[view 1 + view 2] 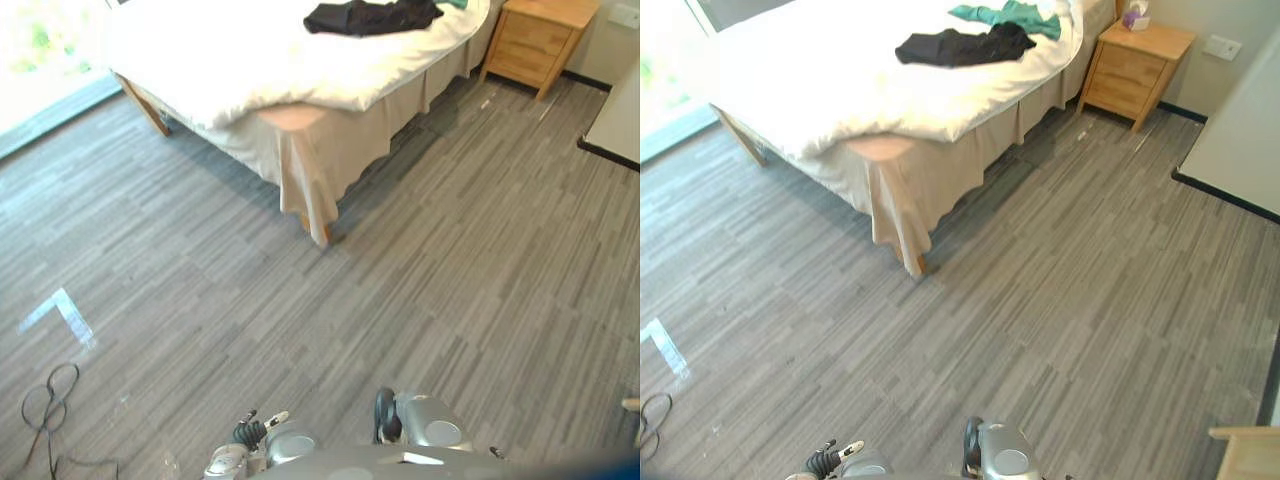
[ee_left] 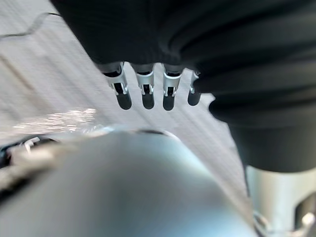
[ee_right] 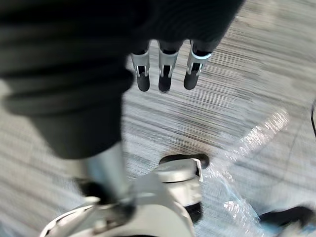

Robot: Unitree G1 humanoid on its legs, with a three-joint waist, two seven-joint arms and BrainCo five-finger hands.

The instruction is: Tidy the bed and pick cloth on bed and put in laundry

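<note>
A bed (image 1: 230, 60) with a white duvet stands at the far side of the room, a few steps away across the grey floor. A black cloth (image 1: 960, 45) lies crumpled on the duvet near the bed's far right side, and a green cloth (image 1: 1010, 15) lies just beyond it. My left hand (image 2: 143, 91) hangs low by my side above the floor, fingers straight and holding nothing. My right hand (image 3: 165, 74) also hangs over the floor, fingers straight and empty. Both hands are far from the bed.
A wooden nightstand (image 1: 1135, 65) with a tissue box (image 1: 1136, 14) stands right of the bed. The bed's beige skirt corner (image 1: 310, 180) juts toward me. A white panel (image 1: 620, 110) lines the right side, and a wooden piece (image 1: 1250, 455) is at the lower right.
</note>
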